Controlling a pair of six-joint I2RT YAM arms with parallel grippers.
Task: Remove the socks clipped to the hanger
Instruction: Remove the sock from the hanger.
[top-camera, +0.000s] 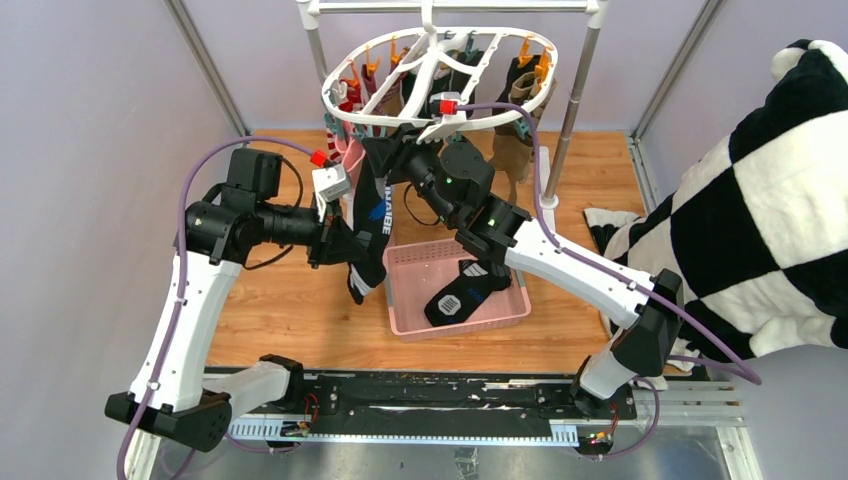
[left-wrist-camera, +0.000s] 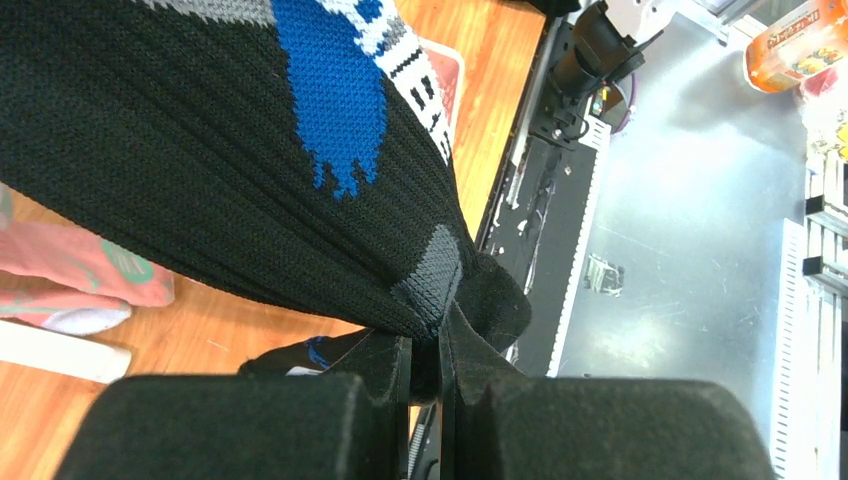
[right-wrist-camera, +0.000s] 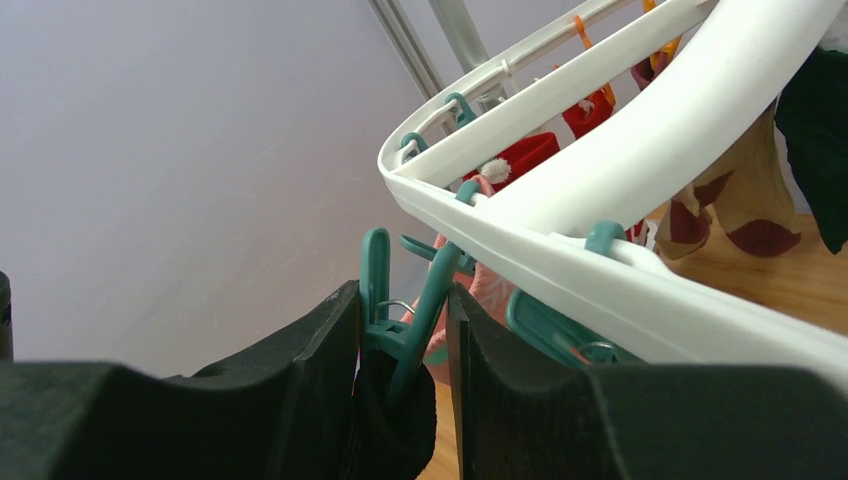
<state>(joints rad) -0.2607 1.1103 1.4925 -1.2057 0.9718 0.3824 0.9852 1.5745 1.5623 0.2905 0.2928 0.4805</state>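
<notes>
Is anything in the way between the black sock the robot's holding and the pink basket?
Nothing visible lies between them. The black sock hangs beside the pink basket's left rim, pinched by the left gripper. Its top looks held by a teal clip, with the right gripper around it.

Pink slotted basket (top-camera: 415, 265) sits mid-way on the wooden desk (top-camera: 290, 310). A grey metal pole rack (top-camera: 575, 100) stands at the back, and a big black-and-white checked plush cloth (top-camera: 760, 200) is heaped along the right side.
</notes>
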